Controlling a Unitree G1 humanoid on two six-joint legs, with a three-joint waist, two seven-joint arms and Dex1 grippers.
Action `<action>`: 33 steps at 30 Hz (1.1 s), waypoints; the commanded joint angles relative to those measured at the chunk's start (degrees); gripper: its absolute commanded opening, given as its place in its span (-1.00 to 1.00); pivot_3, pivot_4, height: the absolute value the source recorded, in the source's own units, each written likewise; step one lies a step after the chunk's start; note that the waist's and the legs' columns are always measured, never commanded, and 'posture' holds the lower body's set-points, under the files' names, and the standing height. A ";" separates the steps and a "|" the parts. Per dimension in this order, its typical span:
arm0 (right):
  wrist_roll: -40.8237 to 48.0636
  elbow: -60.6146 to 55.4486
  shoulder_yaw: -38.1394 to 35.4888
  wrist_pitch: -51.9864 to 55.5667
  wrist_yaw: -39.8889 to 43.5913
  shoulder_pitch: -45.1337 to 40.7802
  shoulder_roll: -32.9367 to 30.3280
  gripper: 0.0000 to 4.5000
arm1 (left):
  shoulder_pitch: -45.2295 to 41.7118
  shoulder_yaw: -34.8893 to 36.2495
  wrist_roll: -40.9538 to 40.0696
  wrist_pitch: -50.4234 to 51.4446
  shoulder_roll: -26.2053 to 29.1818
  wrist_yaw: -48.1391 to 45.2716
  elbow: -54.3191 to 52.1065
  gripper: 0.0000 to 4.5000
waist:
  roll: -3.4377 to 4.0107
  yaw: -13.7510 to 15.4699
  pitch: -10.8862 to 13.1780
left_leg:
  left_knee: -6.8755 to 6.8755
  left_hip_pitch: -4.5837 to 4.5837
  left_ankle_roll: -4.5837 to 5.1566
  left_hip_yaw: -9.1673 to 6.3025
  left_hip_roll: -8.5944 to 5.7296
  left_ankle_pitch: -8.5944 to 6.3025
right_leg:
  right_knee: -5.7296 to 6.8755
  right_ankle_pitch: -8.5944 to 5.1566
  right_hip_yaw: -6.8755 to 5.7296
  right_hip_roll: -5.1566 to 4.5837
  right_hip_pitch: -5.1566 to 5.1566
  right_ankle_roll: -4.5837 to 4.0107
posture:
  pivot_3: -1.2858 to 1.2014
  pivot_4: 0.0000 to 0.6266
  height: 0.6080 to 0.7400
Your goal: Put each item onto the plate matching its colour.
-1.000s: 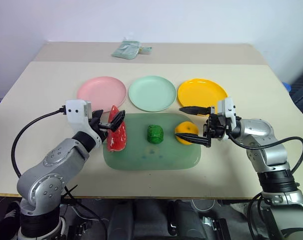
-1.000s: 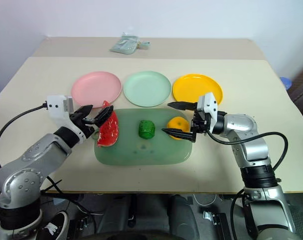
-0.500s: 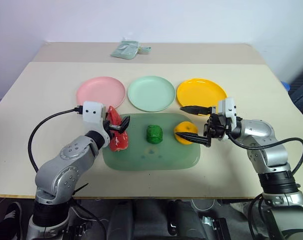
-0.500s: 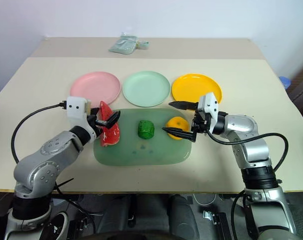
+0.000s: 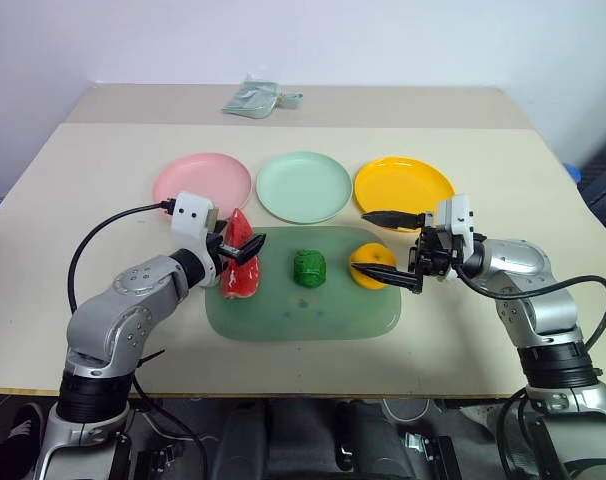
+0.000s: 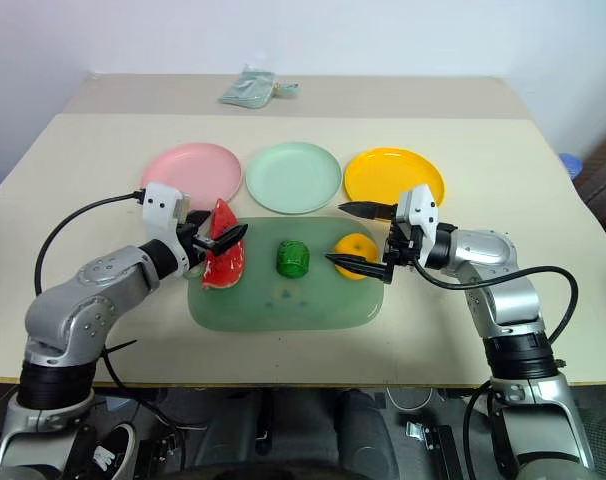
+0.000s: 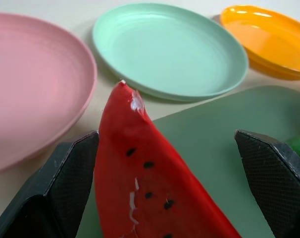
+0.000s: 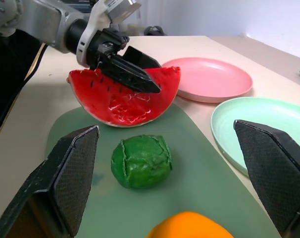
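Note:
A red watermelon wedge (image 5: 240,270) stands at the left end of the translucent green board (image 5: 303,312). My left gripper (image 5: 235,250) is open and straddles the wedge; one finger (image 7: 66,188) sits close against its side and the other finger (image 7: 274,173) stands well off. A dark green vegetable (image 5: 309,268) lies mid-board, and an orange fruit (image 5: 372,266) at the right end. Beside the orange my right gripper (image 5: 385,246) stands open, not touching it. Behind the board lie the pink plate (image 5: 202,184), green plate (image 5: 304,186) and yellow plate (image 5: 404,186), all bare.
A greenish packet (image 5: 251,97) lies on the far table beyond the plates. The board's front edge is near the table's front edge. Bare tabletop (image 5: 73,200) spreads to the left and right of the plates.
My left arm has swung in toward the board and its wrist has rolled, so its open fingers now bracket the watermelon wedge. The right gripper and the other items have kept still.

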 commanded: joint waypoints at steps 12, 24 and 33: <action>-0.22 -0.50 -0.54 -0.54 -0.15 -2.32 0.14 0.99 | -4.01 3.43 -8.21 5.01 5.25 -12.29 -3.98 1.00 | 0.00 -0.10 0.00 | -0.01 -0.01 0.00 0.00 0.00 0.00 | 0.00 0.00 0.01 -0.01 -0.01 0.00 | 0.03 -0.52 1.00; 0.13 0.11 -1.00 -0.46 0.31 -2.50 -0.01 0.99 | 1.75 7.66 -6.08 8.89 4.09 0.27 -14.19 1.00 | 0.00 -0.07 0.00 | -0.02 -0.01 0.00 -0.01 0.01 0.00 | -0.02 0.00 0.01 -0.02 -0.01 0.01 | 0.03 -0.52 1.00; -0.21 1.75 -0.50 -0.86 1.28 -3.91 0.35 0.99 | 9.60 4.95 -1.89 3.43 3.69 -1.04 -16.09 1.00 | 0.00 -0.01 0.00 | -0.01 0.00 0.00 -0.01 0.01 0.00 | 0.00 0.00 0.01 -0.01 -0.02 0.00 | 0.03 -0.52 1.00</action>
